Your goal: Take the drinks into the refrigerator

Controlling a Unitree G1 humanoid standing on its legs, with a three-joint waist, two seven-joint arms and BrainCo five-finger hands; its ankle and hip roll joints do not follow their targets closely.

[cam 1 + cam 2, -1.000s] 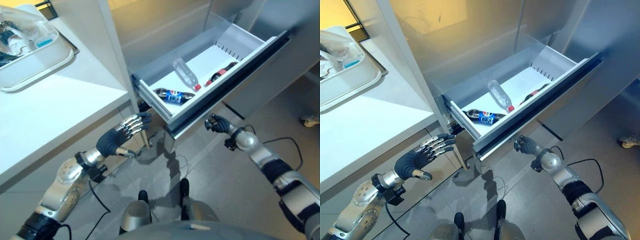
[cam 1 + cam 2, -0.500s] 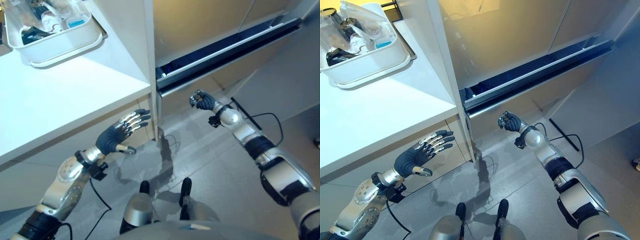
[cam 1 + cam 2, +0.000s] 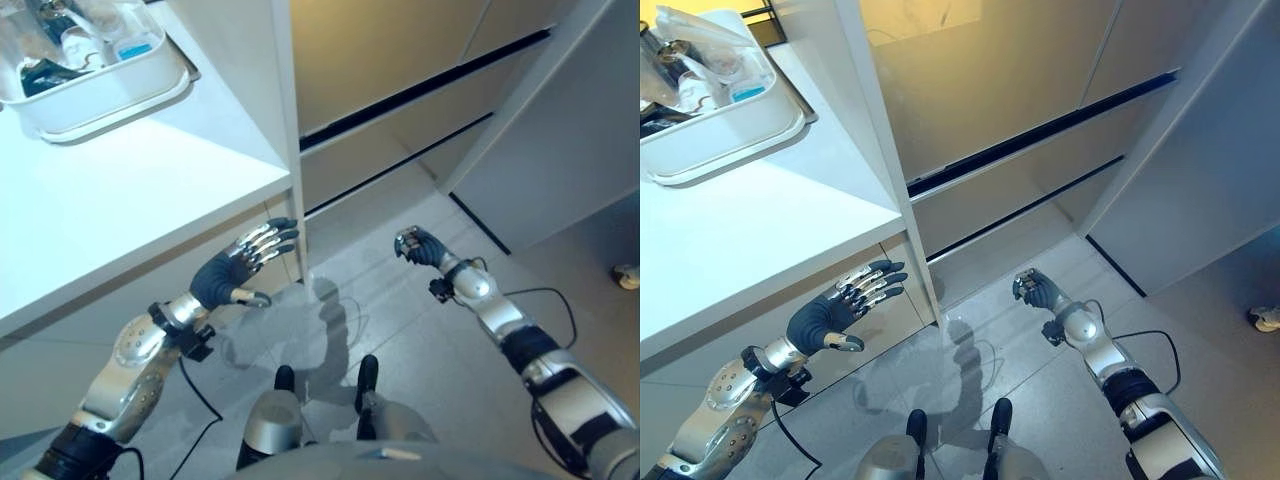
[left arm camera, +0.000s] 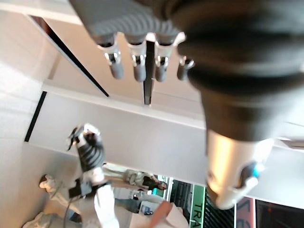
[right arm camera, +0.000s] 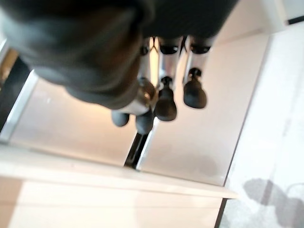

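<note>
White tray (image 3: 100, 95) contents unclear, cut off; refrigerator drawer (image 3: 1030, 175) apparently closed.

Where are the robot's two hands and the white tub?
left hand (image 3: 222, 277), left eye view, on its dark back.
right hand (image 3: 416, 245), left eye view, on its curled fingers.
white tub (image 3: 120, 92), left eye view, on its front wall.

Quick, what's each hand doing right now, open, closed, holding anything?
Left hand: open, fingers straight, holding nothing, beside the white counter.
Right hand: closed, fingers curled, holding nothing, above the floor in front of the shut refrigerator drawer.
</note>
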